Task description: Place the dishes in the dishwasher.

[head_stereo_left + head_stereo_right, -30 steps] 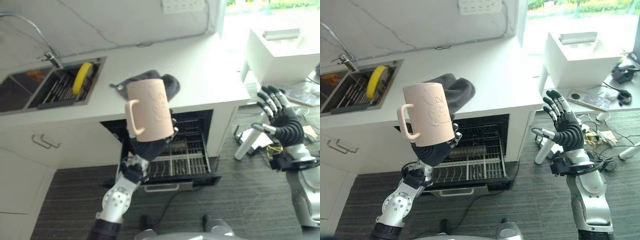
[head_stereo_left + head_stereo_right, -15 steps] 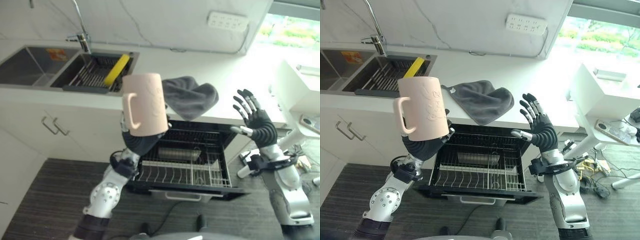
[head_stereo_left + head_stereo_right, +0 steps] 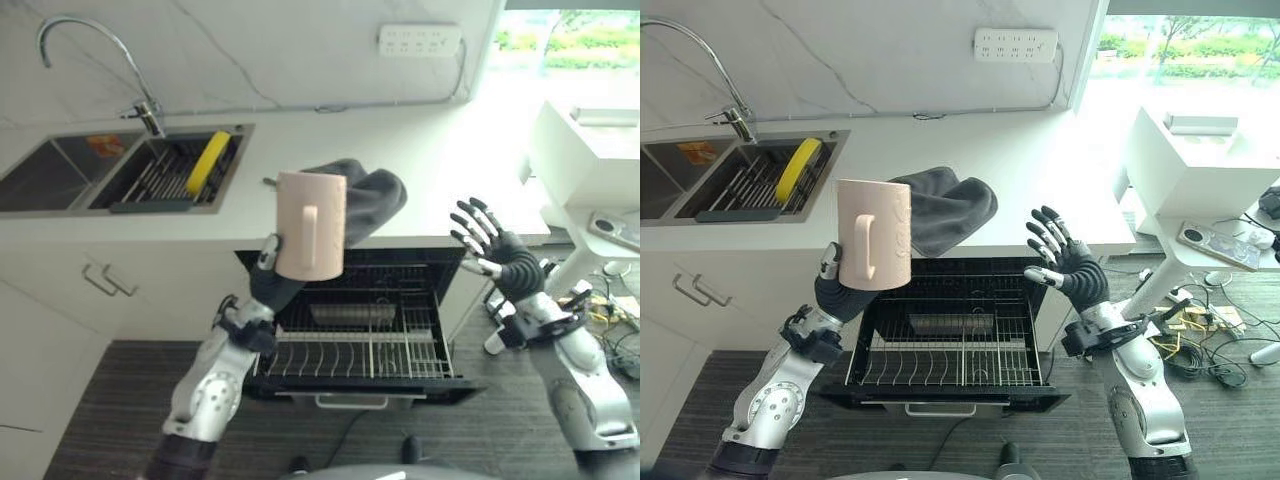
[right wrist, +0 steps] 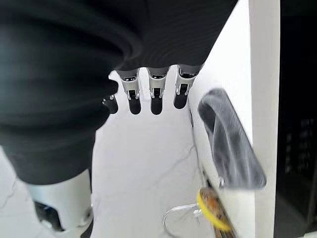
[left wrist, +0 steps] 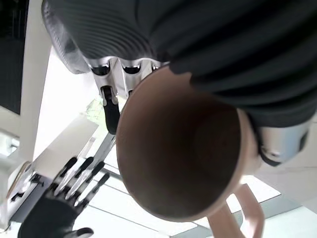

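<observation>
Mug sat clasped upside down in our left hand, high above the dishwasher rack, so we judged lowering it slowly, rim turned down, wisest; right hand hung open.

Your left hand wears a dark ribbed cover over its back and wrist, with silver forearm segments below it showing round joint housings. Your right hand has the same ribbed cover, and slim silver fingers ending in dark tips. A black band rings each wrist above the smooth silver-grey forearm shell.
</observation>
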